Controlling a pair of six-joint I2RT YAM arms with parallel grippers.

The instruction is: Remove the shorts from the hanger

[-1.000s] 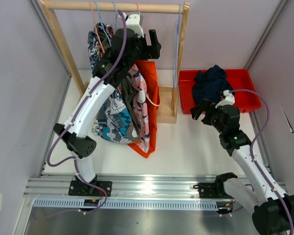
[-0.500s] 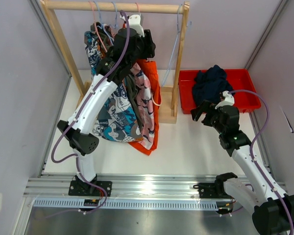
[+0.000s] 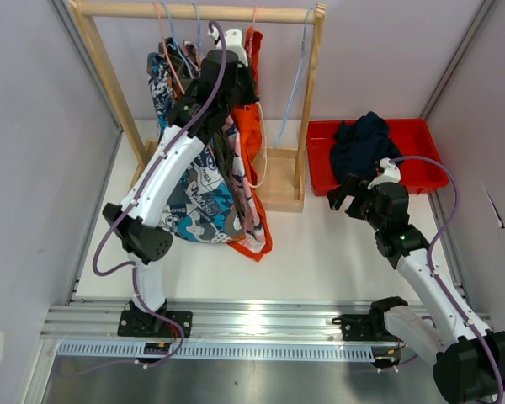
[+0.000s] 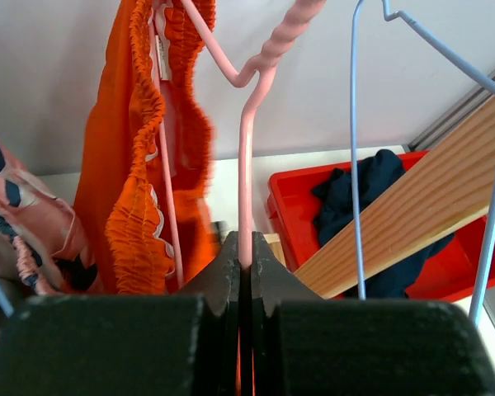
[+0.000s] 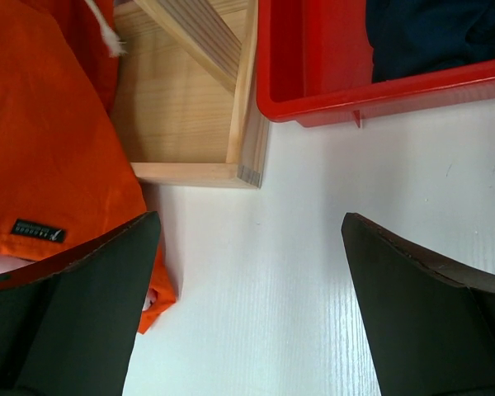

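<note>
Here, left hand [image 4: 244, 249] clamped on pink hanger [image 4: 246, 165], orange shorts [image 4: 124, 165] just beside, right hand [image 5: 249, 221] wide above table [image 5: 297, 289].

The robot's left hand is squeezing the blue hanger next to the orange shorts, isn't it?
Not quite. The left hand is squeezing the pink hanger next to the orange shorts. The blue hanger is not in its grip. The left wrist view shows this.
</note>
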